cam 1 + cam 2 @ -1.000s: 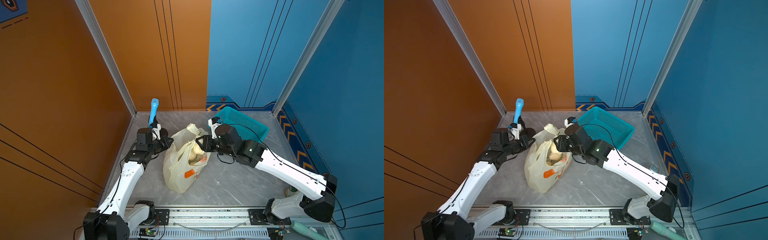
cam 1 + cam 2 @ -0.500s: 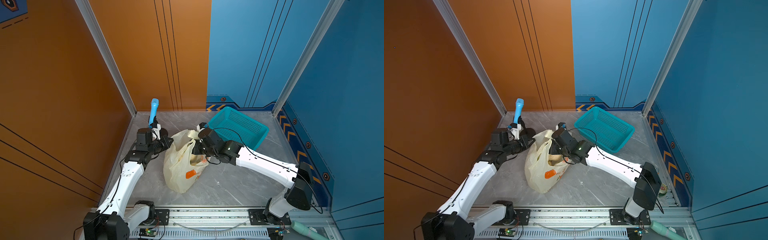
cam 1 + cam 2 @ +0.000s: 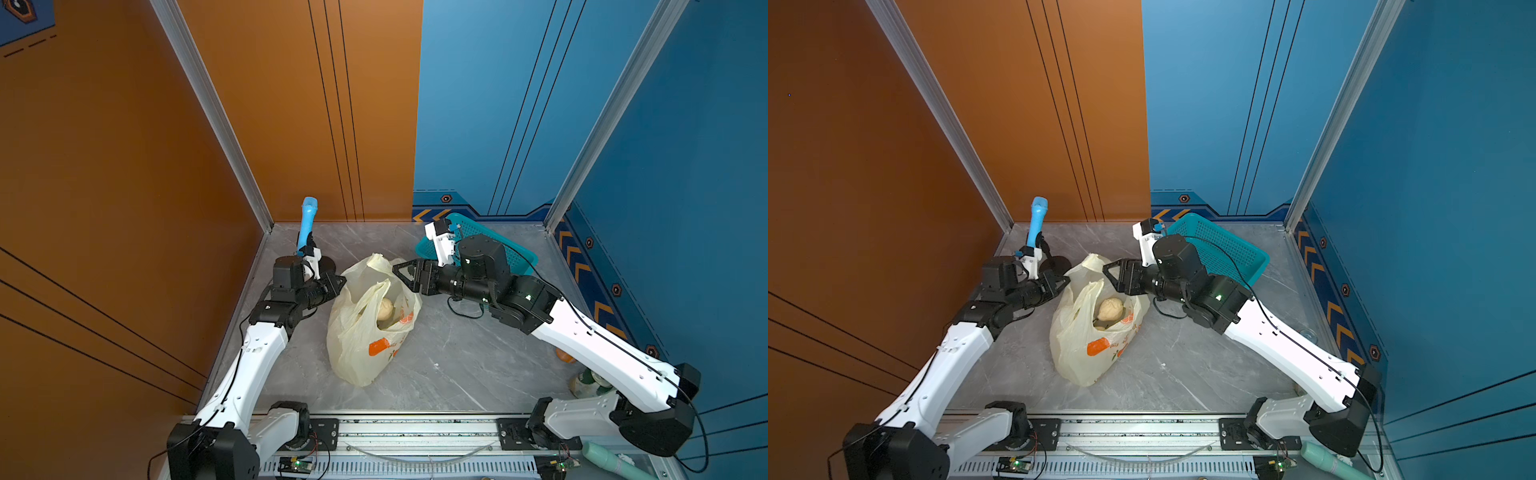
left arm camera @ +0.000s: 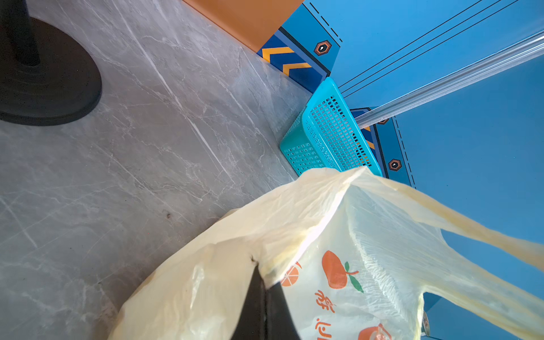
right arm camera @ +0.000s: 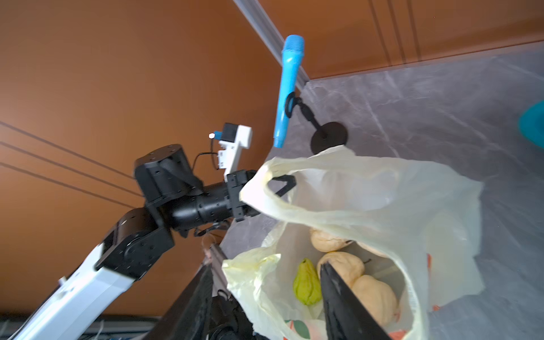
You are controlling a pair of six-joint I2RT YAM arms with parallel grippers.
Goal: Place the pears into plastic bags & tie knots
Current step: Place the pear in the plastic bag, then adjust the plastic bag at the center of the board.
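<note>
Pale cream lumpy pears (image 5: 375,297) and one smooth green pear (image 5: 307,282) lie inside the thin translucent pale-yellow plastic bag (image 3: 365,349) on the grey marbled table (image 3: 457,365); the left gripper (image 3: 340,284) has its jaws pinched on the bag's left rim; the right gripper (image 3: 402,277) sits at its far-right rim, jaws apart.

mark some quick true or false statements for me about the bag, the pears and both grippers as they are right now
1. The left gripper is shut on the edge of the thin pale-yellow plastic bag. True.
2. The bag is tied shut with a knot. False: its mouth gapes open and no knot shows.
3. The right gripper has its jaws open at the bag's mouth. True.
4. The smooth green pear lies outside the bag. False: it sits inside the bag, beside the lumpy pale cream pears.
</note>
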